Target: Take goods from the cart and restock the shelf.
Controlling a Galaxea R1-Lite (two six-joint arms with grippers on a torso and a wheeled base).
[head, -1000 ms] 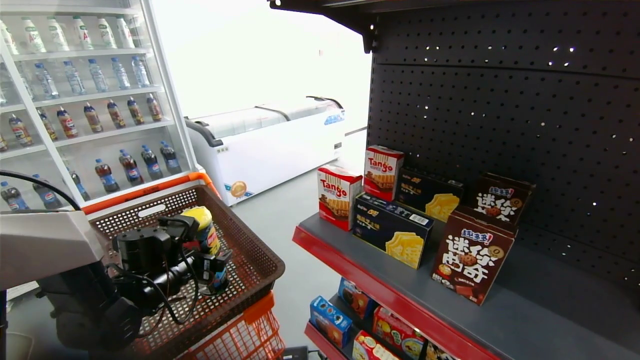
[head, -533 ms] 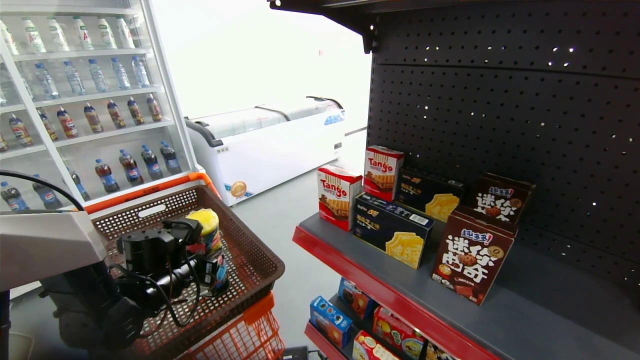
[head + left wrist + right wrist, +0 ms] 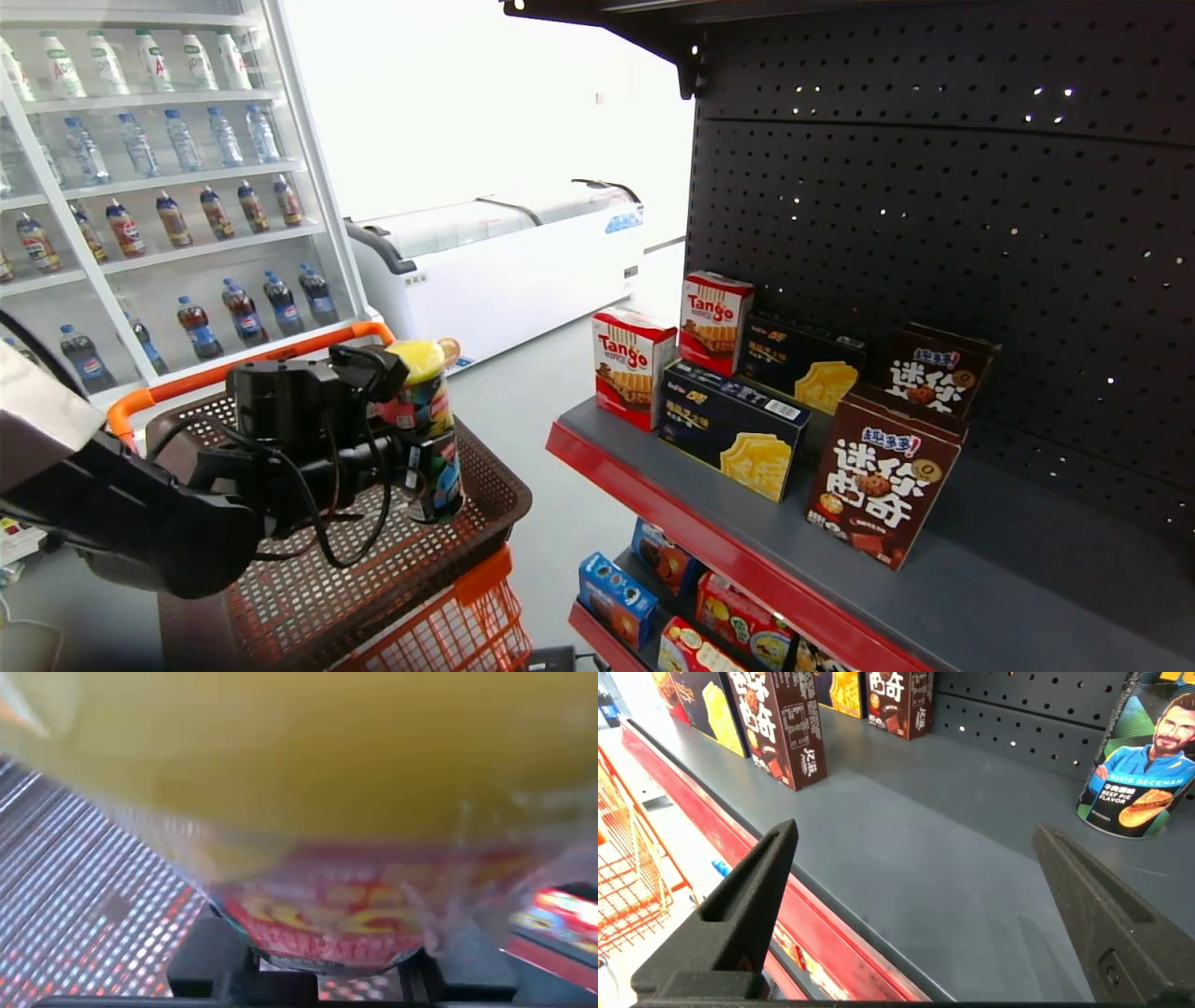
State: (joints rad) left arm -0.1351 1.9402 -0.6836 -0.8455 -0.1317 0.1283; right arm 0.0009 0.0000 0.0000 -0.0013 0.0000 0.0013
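Can: one, yellow-lidded, colourful label, gripped in my left claw above the cart. My right claw hangs released over the shelf, six boxes beyond it.

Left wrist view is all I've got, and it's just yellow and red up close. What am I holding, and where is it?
Observer: The left gripper is shut on a tall cylindrical can with a yellow plastic lid, held upright over the brown plastic mesh basket of the cart.
Operator: Any room on the shelf?
Observer: Yes. The grey metal shelf with the red front edge is bare to the right of the brown cardboard cookie box.
Operator: Anything further along there?
Observer: In the right wrist view, a blue-green printed can stands by the black pegboard back, past the bare stretch.
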